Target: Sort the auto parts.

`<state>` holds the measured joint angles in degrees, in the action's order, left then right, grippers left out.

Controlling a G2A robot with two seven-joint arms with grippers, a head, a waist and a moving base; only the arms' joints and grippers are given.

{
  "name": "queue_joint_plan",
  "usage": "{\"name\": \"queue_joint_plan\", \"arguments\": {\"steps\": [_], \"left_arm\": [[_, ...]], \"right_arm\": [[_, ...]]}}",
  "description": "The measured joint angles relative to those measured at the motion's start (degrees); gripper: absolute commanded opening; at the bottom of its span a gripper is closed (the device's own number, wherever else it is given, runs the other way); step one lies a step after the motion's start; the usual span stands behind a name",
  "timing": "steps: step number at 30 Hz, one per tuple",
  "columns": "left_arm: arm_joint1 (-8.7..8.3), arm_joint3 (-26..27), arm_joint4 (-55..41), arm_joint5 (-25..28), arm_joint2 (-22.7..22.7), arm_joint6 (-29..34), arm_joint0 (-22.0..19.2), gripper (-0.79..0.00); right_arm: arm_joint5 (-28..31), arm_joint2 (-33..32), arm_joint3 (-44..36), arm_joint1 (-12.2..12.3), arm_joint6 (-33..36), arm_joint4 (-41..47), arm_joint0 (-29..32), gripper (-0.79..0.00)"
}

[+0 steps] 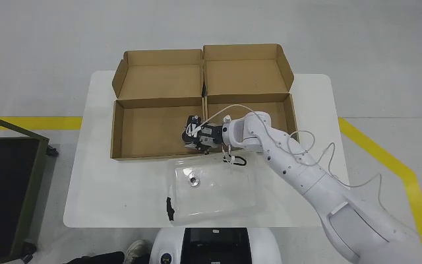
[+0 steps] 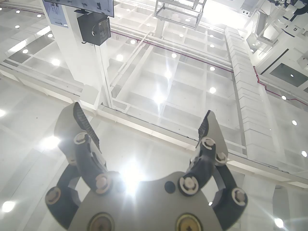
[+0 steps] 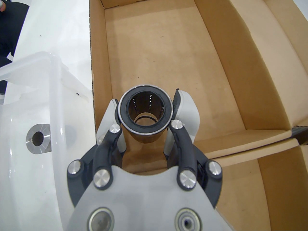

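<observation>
The right tool (image 3: pixel 146 97) is closed around a short cylindrical bearing (image 3: pixel 146 115), its ribbed pads (image 3: pixel 177 97) pressed against opposite sides of the round outer wall close to the upper end face; the bearing hangs bore-upward over the floor of the left cardboard box (image 3: pixel 156 49), at the end nearest the neighbouring right cardboard box (image 1: pixel 280 109), and whether its lower end touches the cardboard cannot be told. The part looks to be a metal shell with black end rings and rows of small balls inside the bore, so it is probably stiff, dense for its bulk and in no danger of crushing; the smooth curved shell is likely slippery, and a hold so near the rim could let it pivot or slide, so a grip across the middle of the wall would seem safer than one on the end rings. Laid on its side it would probably roll; set down on an end face it should stay put. A plain metal sleeve (image 3: pixel 38 139) lies in the clear plastic bin (image 3: pixel 53 73) on the white surface (image 1: pixel 99 165) just beside the box; it appears equally hard and smooth, and best taken across its outer wall. The left tool (image 2: pixel 142 109) is spread wide, holds nothing and points up at the ceiling.
</observation>
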<state>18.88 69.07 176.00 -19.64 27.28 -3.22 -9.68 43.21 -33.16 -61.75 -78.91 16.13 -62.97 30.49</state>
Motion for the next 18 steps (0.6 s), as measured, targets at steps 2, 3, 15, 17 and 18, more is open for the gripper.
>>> {"name": "queue_joint_plan", "arguments": {"steps": [2,3,15,17,18], "left_arm": [[0.0,0.0,0.0,0.0,0.0,0.0,0.0,0.0],[0.0,0.0,0.0,0.0,0.0,0.0,0.0,0.0],[0.0,0.0,0.0,0.0,0.0,0.0,0.0,0.0],[0.0,0.0,0.0,0.0,0.0,0.0,0.0,0.0],[0.0,0.0,0.0,0.0,0.0,0.0,0.0,0.0]], "right_arm": [[0.1,-0.2,0.1,-0.1,-0.1,-0.2,0.1,-0.305],[0.1,-0.3,0.1,-0.1,-0.1,-0.3,0.1,-0.292],[1.5,-5.7,-8.5,1.2,-1.3,-0.7,1.1,-0.126],[2.0,-6.9,-11.2,1.7,-0.5,-1.0,1.9,-0.126],[2.4,-7.8,-13.2,2.1,0.1,-1.1,2.6,-0.123]]}}
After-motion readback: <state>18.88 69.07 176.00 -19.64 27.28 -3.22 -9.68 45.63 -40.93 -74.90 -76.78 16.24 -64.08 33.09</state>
